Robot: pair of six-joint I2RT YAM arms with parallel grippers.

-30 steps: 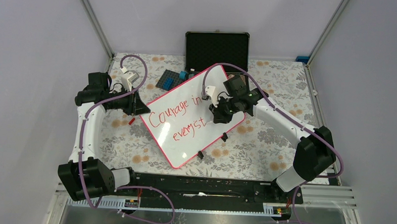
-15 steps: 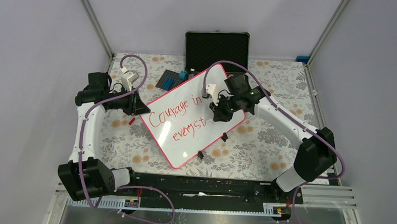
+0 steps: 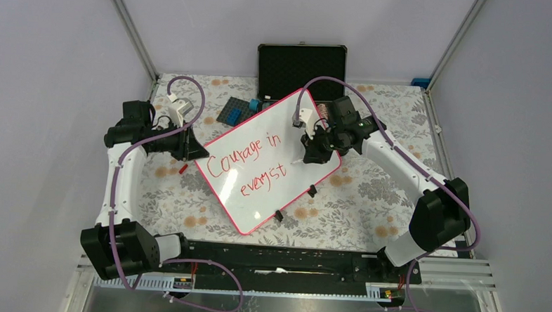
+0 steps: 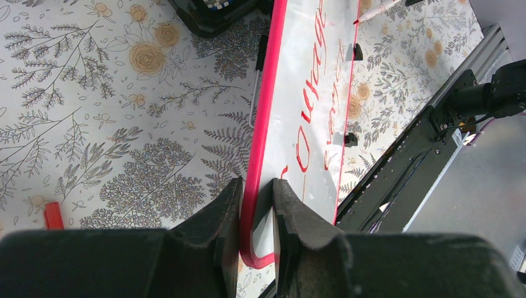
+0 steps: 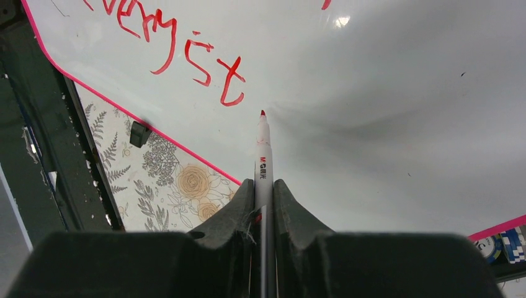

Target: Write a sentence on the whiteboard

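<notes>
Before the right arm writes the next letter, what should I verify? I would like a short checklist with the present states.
1. Grip: left end effector shut on the pink-red frame of the large glossy white whiteboard: ok.
2. Grip: right end effector shut on the slim white marker with red tip: ok.
3. Cap off, tip pointing at the board: ok.
4. Tip touching the surface: cannot tell.
5. Bare board after "st" in the red handwritten sentence: ok.
6. Sentence finished: not ok, it ends at "st".

You've got one whiteboard (image 3: pixel 253 208), two lines of red writing (image 3: pixel 248 158), two black clips (image 3: pixel 312 191), one red marker (image 5: pixel 263 161) — and one open black case (image 3: pixel 301 69).
</notes>
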